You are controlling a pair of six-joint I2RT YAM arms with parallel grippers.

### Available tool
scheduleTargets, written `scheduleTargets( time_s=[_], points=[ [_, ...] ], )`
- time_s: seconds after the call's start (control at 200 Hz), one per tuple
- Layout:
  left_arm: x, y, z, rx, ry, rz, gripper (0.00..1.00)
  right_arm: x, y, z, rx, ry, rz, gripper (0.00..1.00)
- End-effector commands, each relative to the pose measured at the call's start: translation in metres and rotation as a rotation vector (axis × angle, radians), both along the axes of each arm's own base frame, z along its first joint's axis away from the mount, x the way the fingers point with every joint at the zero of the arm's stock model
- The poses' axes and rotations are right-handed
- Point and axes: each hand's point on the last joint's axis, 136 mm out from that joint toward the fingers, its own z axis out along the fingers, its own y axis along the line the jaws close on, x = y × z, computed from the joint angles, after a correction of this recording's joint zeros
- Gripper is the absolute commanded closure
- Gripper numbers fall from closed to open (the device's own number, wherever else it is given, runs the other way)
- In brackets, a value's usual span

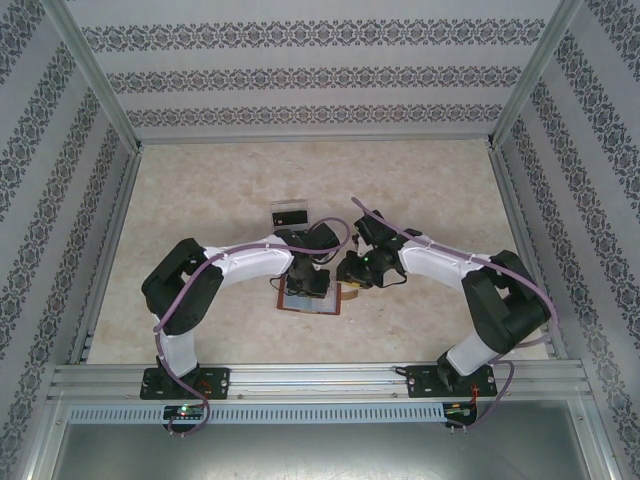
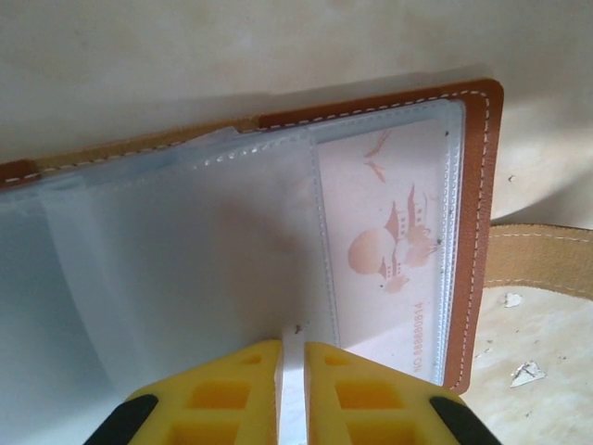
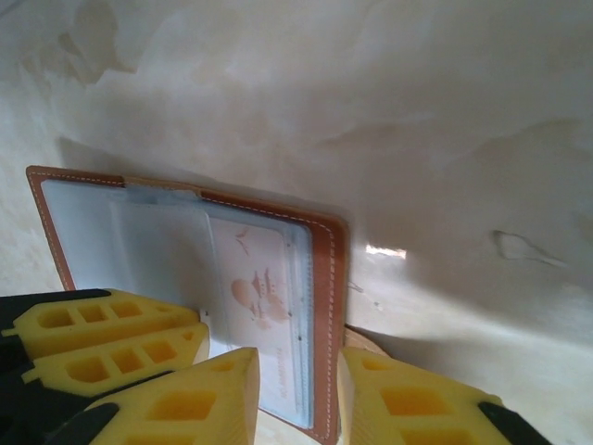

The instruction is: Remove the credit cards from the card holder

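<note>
The brown card holder (image 1: 328,306) lies open on the table, its clear sleeves (image 2: 185,241) facing up. In the right-hand sleeve sits a pale credit card (image 2: 389,250) with a pink picture (image 3: 259,292). Over the holder's middle my left gripper (image 2: 294,362) has its yellow fingers (image 3: 111,345) shut on the thin white edge of another credit card (image 2: 295,345). My right gripper (image 3: 298,394) hangs open over the holder's brown right border (image 3: 326,306), one finger on each side of that border, and nothing is gripped. Both grippers meet over the holder (image 1: 305,283) (image 1: 352,272).
The holder's brown strap tab (image 2: 542,260) lies flat on the table to the right. A small clear tray (image 1: 289,214) with something dark in it stands just beyond the holder. Patterned walls and metal rails fence the table.
</note>
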Motion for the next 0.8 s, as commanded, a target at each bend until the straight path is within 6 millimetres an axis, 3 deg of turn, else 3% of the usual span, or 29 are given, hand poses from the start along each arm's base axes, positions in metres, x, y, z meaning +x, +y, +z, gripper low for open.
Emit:
scheduleTargets(
  time_s=[0.0,0.38,0.794],
  points=[
    [-0.008,0.011,0.006,0.02,-0.007,-0.016,0.87,0.003,0.02,0.004,0.054,0.012,0.013,0.74],
    [-0.008,0.014,0.012,-0.039,-0.018,0.014,0.91,-0.002,0.05,-0.01,0.109,0.054,0.034,0.77],
    [-0.006,0.022,0.018,-0.065,-0.039,0.041,0.91,-0.002,0.05,-0.02,0.099,0.073,0.019,0.61]
  ],
)
